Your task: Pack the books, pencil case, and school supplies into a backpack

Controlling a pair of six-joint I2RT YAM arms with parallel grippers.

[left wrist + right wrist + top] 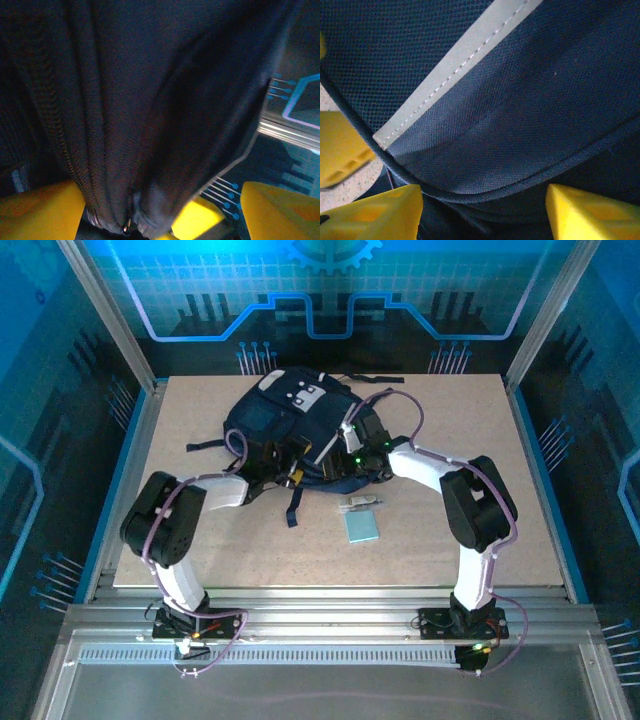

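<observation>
Yellow fingers of the left gripper stand wide apart at seven o'clock of the backpack, its zipper hanging between them. It lies at twelve o'clock on the table. The pad and clip sit at its five o'clock. The right gripper is spread wide over its four o'clock edge.

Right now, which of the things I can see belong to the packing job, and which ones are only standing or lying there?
Belong to the job:
- backpack
- light-blue pad
- small silvery clip

Not part of the job:
- table
- metal frame
- blue back panel
</observation>
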